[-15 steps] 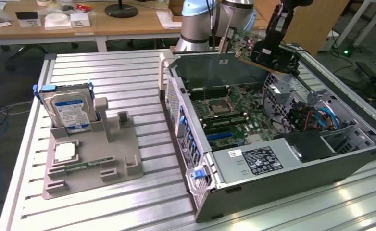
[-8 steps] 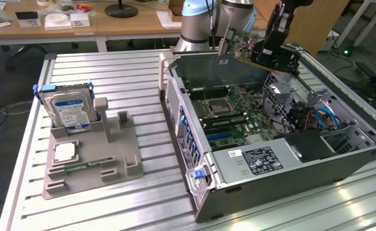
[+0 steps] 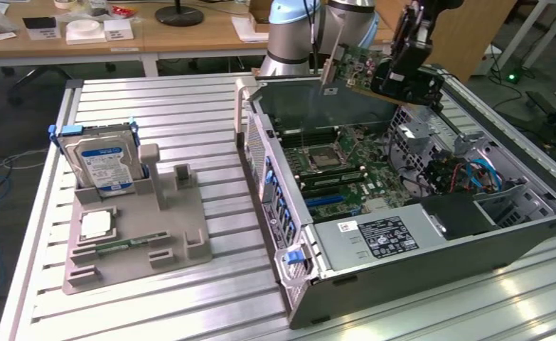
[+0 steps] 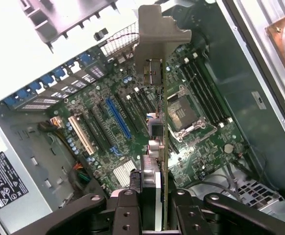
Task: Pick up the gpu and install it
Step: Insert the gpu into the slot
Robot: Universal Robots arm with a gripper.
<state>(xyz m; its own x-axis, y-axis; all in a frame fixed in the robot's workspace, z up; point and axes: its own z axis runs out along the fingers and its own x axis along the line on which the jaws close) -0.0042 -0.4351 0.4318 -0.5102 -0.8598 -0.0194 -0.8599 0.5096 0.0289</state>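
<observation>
On the exterior view's left, a blue-labelled hard drive (image 3: pixel 102 162) stands upright in a grey holder (image 3: pixel 185 245) on the slatted table (image 3: pixel 164 106). To its right lies the open computer case (image 3: pixel 402 284), motherboard (image 3: pixel 330 167) exposed. Farther right, at the far end, the claw (image 3: pixel 385 77) pinches the gpu (image 3: pixel 354 67), which hangs above the case with its silver bracket (image 4: pixel 157 39) pointing away from the claw.
</observation>
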